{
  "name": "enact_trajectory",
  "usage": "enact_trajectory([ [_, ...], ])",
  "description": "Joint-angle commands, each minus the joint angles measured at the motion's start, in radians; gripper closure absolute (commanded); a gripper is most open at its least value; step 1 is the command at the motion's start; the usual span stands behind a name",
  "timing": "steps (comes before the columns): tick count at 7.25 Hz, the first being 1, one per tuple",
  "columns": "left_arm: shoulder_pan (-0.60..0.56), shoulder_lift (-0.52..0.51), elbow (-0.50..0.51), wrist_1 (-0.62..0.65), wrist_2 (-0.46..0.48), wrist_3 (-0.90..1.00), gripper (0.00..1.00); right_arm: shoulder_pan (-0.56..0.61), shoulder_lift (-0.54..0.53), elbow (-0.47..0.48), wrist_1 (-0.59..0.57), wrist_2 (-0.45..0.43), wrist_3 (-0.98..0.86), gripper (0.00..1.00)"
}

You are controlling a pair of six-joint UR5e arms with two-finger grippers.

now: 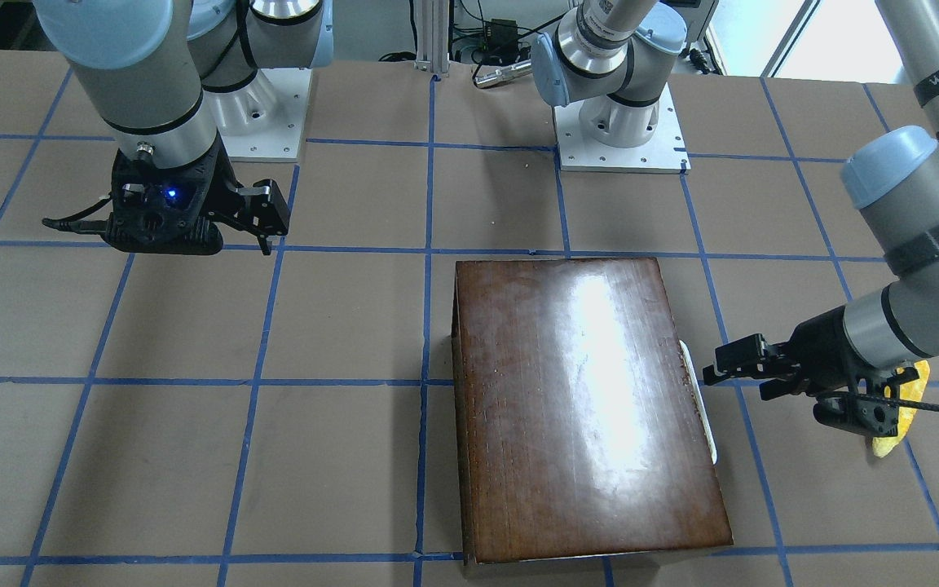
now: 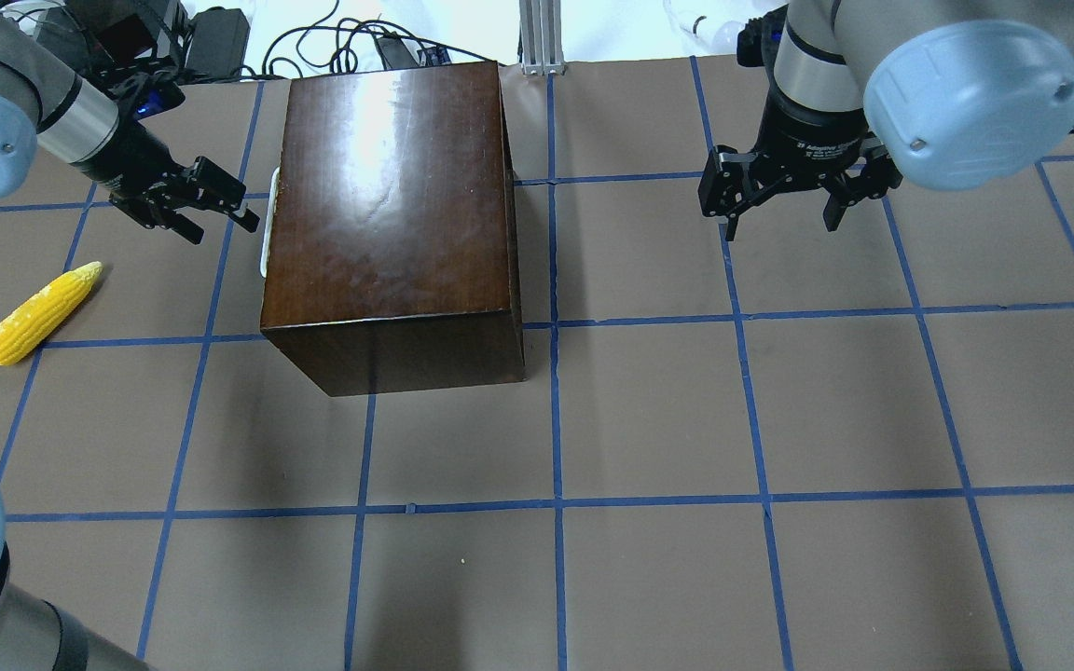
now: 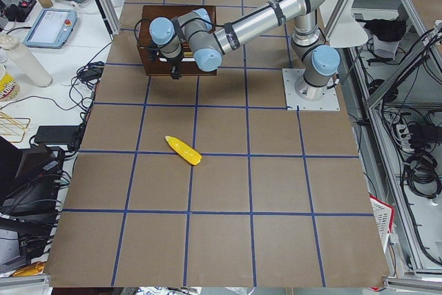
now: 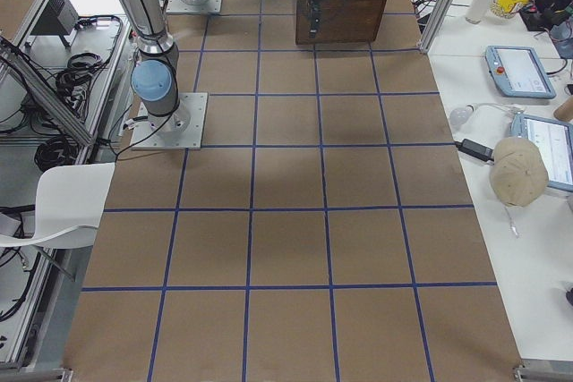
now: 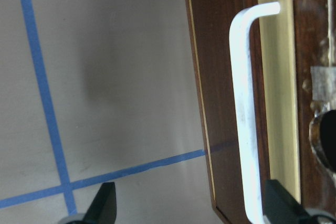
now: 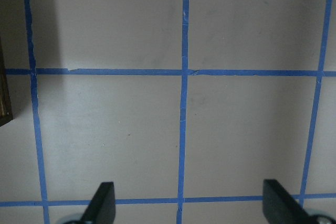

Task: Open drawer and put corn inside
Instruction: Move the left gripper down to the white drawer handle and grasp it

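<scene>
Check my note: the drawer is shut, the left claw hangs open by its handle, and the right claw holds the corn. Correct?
No: the right claw is open and empty. The overhead exterior view shows the corn lying on the table, untouched. The rest stands.

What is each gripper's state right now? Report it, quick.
Left gripper: open, holding nothing, close to the drawer handle.
Right gripper: open, holding nothing.
</scene>
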Motion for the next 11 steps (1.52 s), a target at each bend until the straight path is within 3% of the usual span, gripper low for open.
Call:
enact_trajectory([
  [1, 0.0, -0.019, 0.001, 0.013, -0.051, -0.001, 0.0, 0.0, 0.0, 0.0, 0.0, 0.0, 0.0, 0.0],
  [11, -0.011, -0.073, -0.002, 0.059, -0.073, -0.007, 0.0, 0.0, 0.0, 0.0, 0.001, 0.0, 0.0, 0.0],
])
